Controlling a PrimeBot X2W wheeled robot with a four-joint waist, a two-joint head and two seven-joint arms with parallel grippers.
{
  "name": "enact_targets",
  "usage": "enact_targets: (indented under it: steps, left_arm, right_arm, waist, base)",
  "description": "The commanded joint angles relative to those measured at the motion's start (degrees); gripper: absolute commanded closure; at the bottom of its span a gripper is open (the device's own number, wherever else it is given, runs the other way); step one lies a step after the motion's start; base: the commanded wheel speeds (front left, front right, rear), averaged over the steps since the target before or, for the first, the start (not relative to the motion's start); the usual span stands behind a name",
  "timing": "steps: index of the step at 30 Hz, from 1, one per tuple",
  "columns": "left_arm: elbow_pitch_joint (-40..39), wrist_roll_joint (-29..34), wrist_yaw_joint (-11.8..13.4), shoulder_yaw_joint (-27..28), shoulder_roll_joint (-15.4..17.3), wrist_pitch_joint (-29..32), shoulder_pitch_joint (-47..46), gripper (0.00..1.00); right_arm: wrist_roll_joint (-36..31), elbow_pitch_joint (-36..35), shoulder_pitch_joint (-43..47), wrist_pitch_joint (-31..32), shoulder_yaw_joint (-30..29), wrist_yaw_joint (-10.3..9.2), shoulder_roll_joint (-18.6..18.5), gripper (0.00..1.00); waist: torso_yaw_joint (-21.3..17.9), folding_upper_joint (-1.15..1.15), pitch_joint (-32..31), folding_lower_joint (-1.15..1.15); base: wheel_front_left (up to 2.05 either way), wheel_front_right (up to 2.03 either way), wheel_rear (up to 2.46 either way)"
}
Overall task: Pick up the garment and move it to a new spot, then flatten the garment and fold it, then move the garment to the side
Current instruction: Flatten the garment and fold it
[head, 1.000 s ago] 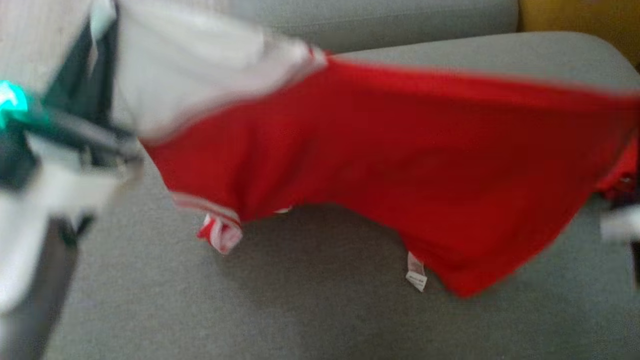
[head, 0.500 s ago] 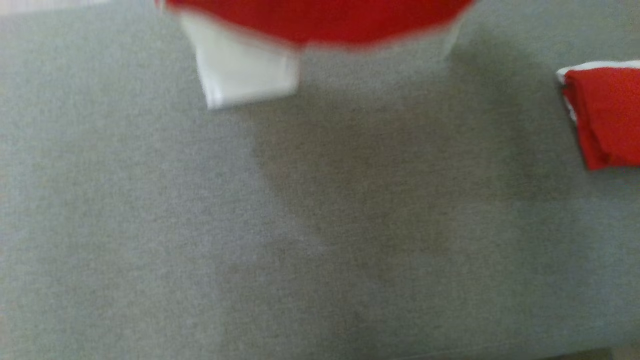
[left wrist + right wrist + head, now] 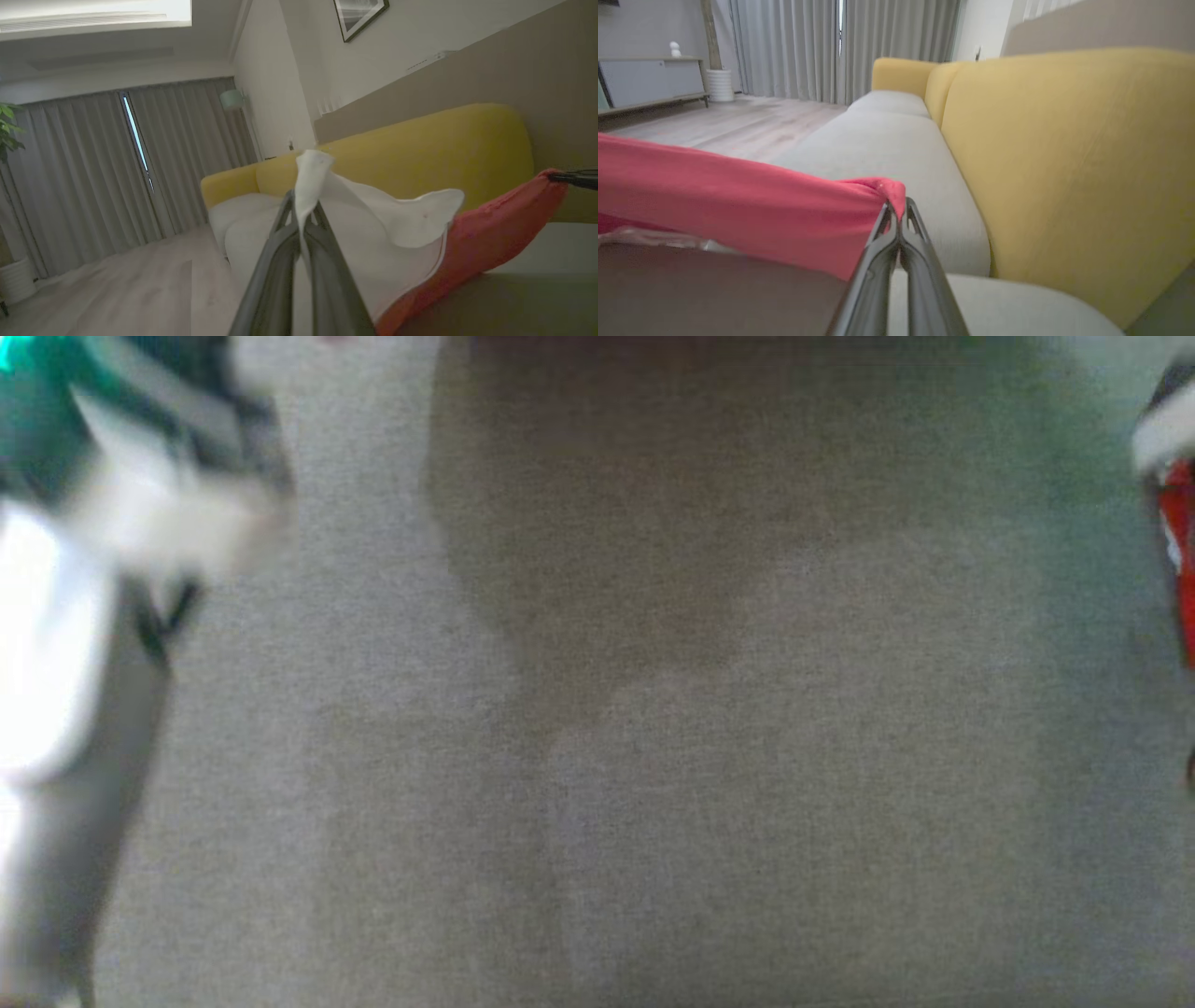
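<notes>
The sofa's grey seat [image 3: 653, 821] spreads wide below my head, with a broad dim shadow across its upper middle. Its yellow backrest [image 3: 1064, 163] rises along one side. In front of that backrest, the red and white garment [image 3: 495, 228] is stretched through the air between my two grippers, lifted off the cushion. In my right wrist view its red cloth [image 3: 738, 205] runs away to the left as one long taut band. My left arm [image 3: 56, 635] is a pale blur at the left edge of the head view. A strip of red shows at the right edge. My left gripper [image 3: 304, 210] is clamped on the white sleeve, which sticks up past the fingertips. My right gripper [image 3: 898, 207] is pinched tight on a red corner.
</notes>
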Motion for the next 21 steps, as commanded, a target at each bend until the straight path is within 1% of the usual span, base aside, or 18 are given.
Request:
enact_targets:
  steps: [1, 2, 4, 7, 10, 15, 16, 18, 21]
  left_arm:
    - [-5.5, -0.7, 0.1, 2.7, 3.5, -0.1, 5.7, 1.0]
    - [-7.3, -0.5, 0.2, 3.2, 3.6, -0.1, 10.4, 1.0]
    - [-11.0, 3.2, 0.5, 2.3, 5.0, -0.1, 19.9, 1.0]
    - [-14.4, 6.7, 1.7, 0.2, 4.5, -0.1, 33.5, 1.0]
    - [-14.0, 8.3, 2.0, -1.7, 3.4, -0.1, 43.4, 1.0]
    - [-12.2, 6.2, 1.7, -0.9, 0.7, -0.1, 52.6, 1.0]
    - [-12.2, 6.2, 1.7, -0.9, 0.7, -0.1, 52.6, 1.0]
    - [-12.3, 4.8, 1.4, 0.2, 0.0, -0.1, 55.1, 1.0]
    - [-13.4, 3.9, 1.1, 2.2, -0.3, -0.1, 58.0, 1.0]
  right_arm:
    - [1.5, -1.7, 4.8, -0.7, -0.6, -0.05, -1.0, 1.0]
    - [2.1, -2.0, 7.7, -0.7, -0.4, -0.05, -1.0, 1.0]
    - [3.6, -3.0, 13.6, -0.7, 0.4, -0.05, -0.9, 1.0]
    - [5.1, -5.2, 22.0, -0.8, 1.0, -0.05, -1.2, 1.0]
    - [5.8, -8.5, 29.3, -0.8, 0.2, -0.05, -1.2, 1.0]
    - [6.2, -16.0, 40.7, 1.4, -2.3, -0.05, -0.4, 1.0]
    - [6.2, -16.0, 40.7, 1.4, -2.3, -0.05, -0.4, 1.0]
    - [5.9, -19.6, 45.7, 2.6, -4.0, -0.05, 0.0, 1.0]
    - [5.1, -25.7, 52.9, 4.6, -7.2, -0.05, 0.6, 1.0]
  waist:
    - [0.6, 0.0, -2.3, -0.02]
    - [0.5, 0.0, -3.2, -0.02]
    - [0.2, 0.0, -4.9, -0.02]
    - [-0.1, 0.0, -7.2, -0.02]
    - [-0.2, 0.0, -9.2, -0.02]
    - [0.0, 0.0, -12.6, -0.02]
    - [0.0, 0.0, -12.6, -0.02]
    - [0.3, 0.0, -13.8, -0.02]
    - [0.6, 0.0, -14.7, -0.02]
  base:
    - [0.0, 0.0, 0.0]
    - [0.0, 0.0, 0.0]
    - [0.0, 0.0, 0.0]
    - [0.0, 0.0, 0.0]
    - [0.0, 0.0, 0.0]
    - [0.0, 0.0, 0.0]
    - [0.0, 0.0, 0.0]
    - [0.0, 0.0, 0.0]
    - [0.0, 0.0, 0.0]
